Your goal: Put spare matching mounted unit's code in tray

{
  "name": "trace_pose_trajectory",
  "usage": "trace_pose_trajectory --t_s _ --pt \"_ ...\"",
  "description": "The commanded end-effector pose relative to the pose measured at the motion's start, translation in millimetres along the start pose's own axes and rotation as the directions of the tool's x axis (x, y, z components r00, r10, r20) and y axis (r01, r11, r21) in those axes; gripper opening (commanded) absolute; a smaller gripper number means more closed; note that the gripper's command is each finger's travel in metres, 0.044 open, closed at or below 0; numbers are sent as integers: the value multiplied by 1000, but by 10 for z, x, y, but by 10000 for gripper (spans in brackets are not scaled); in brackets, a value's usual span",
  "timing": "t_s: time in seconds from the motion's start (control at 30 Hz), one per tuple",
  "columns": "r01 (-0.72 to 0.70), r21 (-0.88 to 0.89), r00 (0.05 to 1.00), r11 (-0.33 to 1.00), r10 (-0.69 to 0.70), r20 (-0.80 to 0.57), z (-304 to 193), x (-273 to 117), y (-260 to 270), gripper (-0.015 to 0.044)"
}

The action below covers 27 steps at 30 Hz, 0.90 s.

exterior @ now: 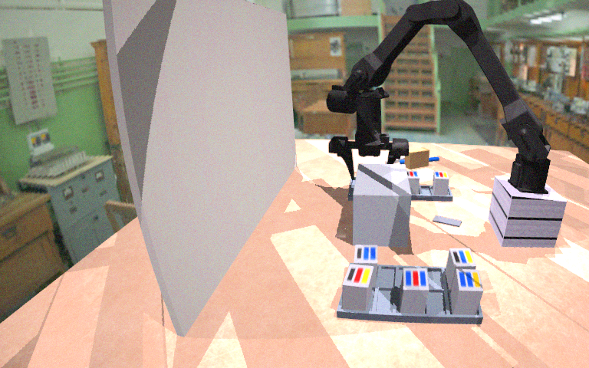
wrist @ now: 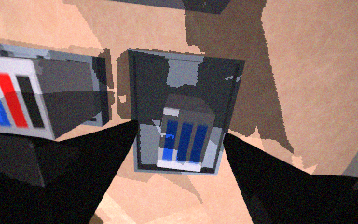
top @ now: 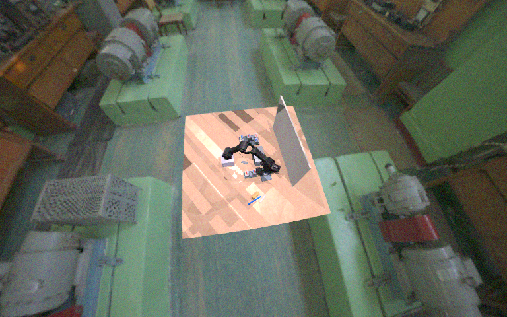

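My gripper (wrist: 182,132) is open, with one finger on each side of a grey block (wrist: 186,117) and gaps beside it. The block bears three blue stripes on its label and stands inside the tray (wrist: 183,72) (top: 266,177), near the tray's lower edge in the wrist view. In the exterior view the block and most of the tray are hidden behind a large grey box (exterior: 375,217). I cannot tell whether this box is the mounted unit; no code shows on its visible faces.
A rack (exterior: 408,319) in front holds several striped blocks. Another rack (exterior: 434,198) is left of the tray in the wrist view, with a blue-red-black block (wrist: 19,98). A tall grey panel (exterior: 217,129), a tan block (exterior: 416,159), a blue rod (top: 254,200) and a flat grey piece (exterior: 447,221) are around.
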State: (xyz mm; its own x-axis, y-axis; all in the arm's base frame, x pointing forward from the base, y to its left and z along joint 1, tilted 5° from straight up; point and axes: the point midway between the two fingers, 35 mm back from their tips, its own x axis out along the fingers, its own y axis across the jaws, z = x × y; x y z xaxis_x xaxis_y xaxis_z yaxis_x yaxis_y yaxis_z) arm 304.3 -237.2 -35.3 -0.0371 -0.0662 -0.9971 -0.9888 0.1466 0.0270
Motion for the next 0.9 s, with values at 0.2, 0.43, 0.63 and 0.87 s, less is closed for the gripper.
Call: trace_pose_trajectory --t_s 0.2,0.43,0.63,0.87 --pt "0 -3 1000 1000 0 -4 -3 -1040 -3 440" --pt "0 -3 1000 1000 0 -4 -1 -1070 2 440" --pt "19 -5 1000 1000 -19 -9 -11 -1107 -21 440" --pt "19 -5 1000 1000 -19 -9 -11 -1107 -21 440"
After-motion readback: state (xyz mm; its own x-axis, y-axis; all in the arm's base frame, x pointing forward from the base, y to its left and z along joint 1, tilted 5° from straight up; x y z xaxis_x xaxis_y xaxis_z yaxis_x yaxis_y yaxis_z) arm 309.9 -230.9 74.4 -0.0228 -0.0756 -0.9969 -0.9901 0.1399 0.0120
